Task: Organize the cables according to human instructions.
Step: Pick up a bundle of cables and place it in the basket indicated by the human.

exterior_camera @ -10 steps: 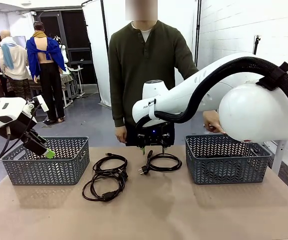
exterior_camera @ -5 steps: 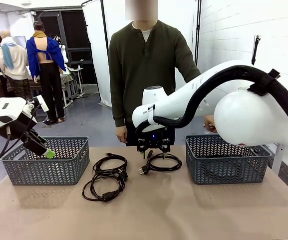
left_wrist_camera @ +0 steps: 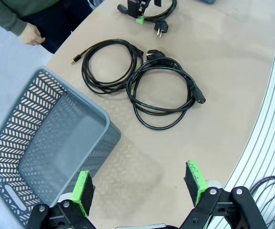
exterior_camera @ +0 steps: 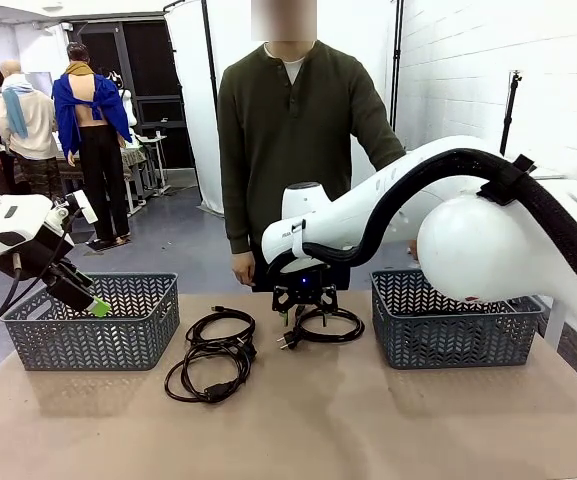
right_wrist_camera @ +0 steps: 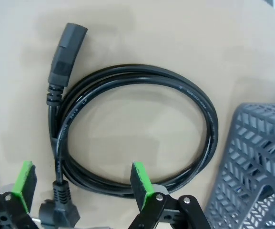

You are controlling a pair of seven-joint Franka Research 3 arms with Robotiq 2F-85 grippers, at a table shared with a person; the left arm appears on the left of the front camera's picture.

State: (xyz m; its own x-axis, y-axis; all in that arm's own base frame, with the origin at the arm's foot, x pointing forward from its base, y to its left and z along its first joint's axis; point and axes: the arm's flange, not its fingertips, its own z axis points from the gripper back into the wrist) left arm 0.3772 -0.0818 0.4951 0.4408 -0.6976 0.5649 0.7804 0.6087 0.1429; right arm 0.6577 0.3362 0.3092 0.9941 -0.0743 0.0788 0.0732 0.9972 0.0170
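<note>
Three coiled black cables lie on the table between two baskets. My right gripper (exterior_camera: 306, 303) hangs open just above the right coil (exterior_camera: 348, 330), near its plug end. In the right wrist view this power cable (right_wrist_camera: 194, 98) lies below my right gripper (right_wrist_camera: 81, 183), one side of the loop running between the green fingertips (right_wrist_camera: 139, 181), with a black connector (right_wrist_camera: 68, 45) at the top. My left gripper (exterior_camera: 94, 306) is open above the left basket (exterior_camera: 88, 345). The left wrist view shows my left gripper (left_wrist_camera: 138, 186) empty, and two overlapping coils (left_wrist_camera: 116, 43) (left_wrist_camera: 197, 97) beyond it. From the front they appear as coils (exterior_camera: 230, 316) (exterior_camera: 211, 393).
A person stands at the far side, one hand (exterior_camera: 240, 268) hanging by the table edge. A second grey basket (exterior_camera: 453, 320) stands at the right, its corner (right_wrist_camera: 256, 157) close to my right gripper. The near half of the table is bare.
My right gripper has come down closer to the right coil, and the right arm has dropped lower. The left arm and the cables have not moved.
</note>
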